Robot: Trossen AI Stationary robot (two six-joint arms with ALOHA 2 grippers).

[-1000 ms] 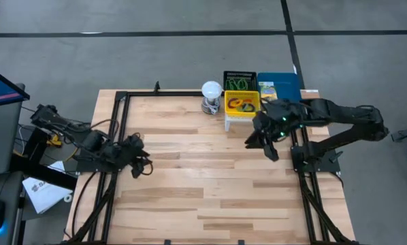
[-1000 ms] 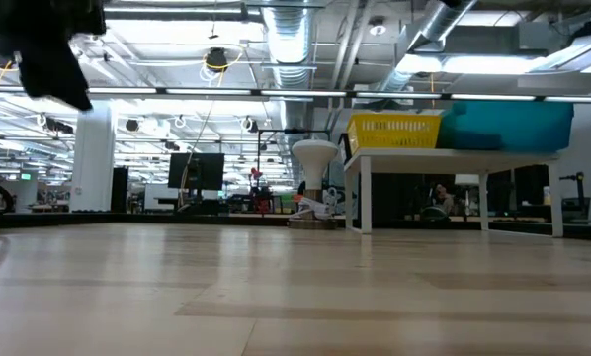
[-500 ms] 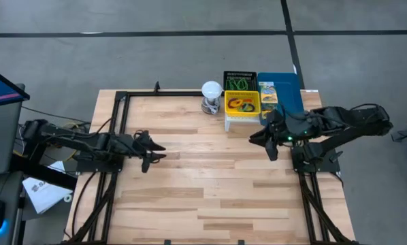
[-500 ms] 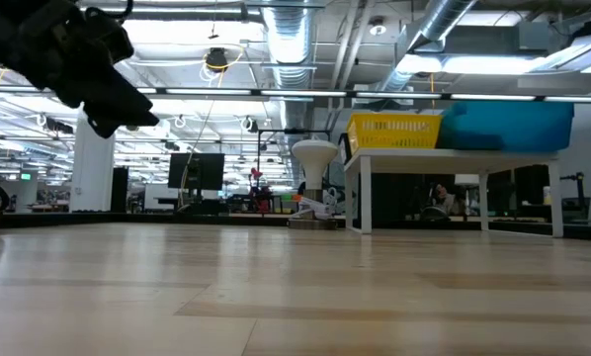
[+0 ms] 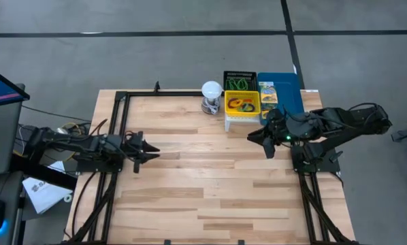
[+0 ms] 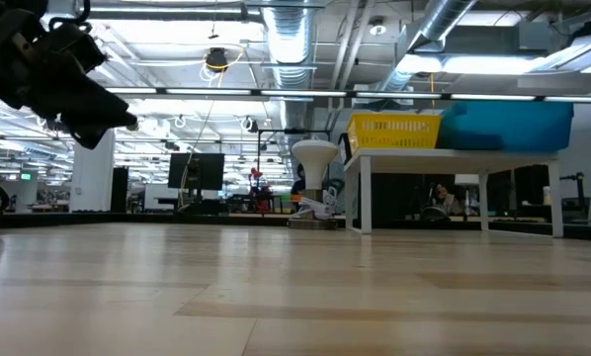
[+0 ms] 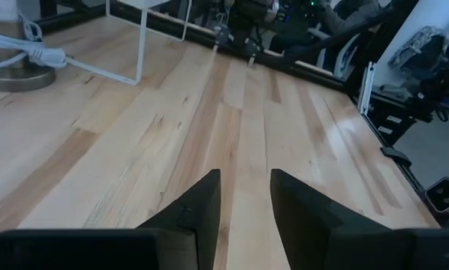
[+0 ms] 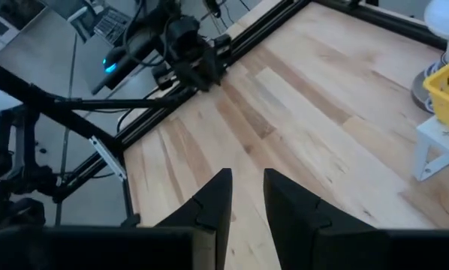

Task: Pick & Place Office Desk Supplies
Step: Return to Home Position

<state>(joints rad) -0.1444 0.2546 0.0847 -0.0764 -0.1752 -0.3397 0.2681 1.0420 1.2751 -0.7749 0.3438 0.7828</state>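
Note:
The yellow bin (image 5: 242,103) holds orange and green loops (image 5: 241,105) and rests on a white stand (image 5: 236,122) at the table's far side. Behind it the black mesh basket (image 5: 239,80) holds green loops. The blue tray (image 5: 285,85) carries green-yellow packets (image 5: 267,92). My left gripper (image 5: 148,150) hovers over the table's left part, nearly level, open and empty (image 7: 245,191). My right gripper (image 5: 258,139) hangs just near of the stand, open and empty (image 8: 247,191).
A white ball-topped object (image 5: 211,95) stands left of the yellow bin. Black frame rails (image 5: 118,129) run along the table's left, far and right sides. The bare wooden tabletop (image 5: 203,184) stretches between the arms and toward the near edge.
My left gripper has swung out from pointing down at the left rail to nearly level, sinking lower, and then drawn back a little toward the left edge. My right gripper has rolled about its own axis while staying near the stand.

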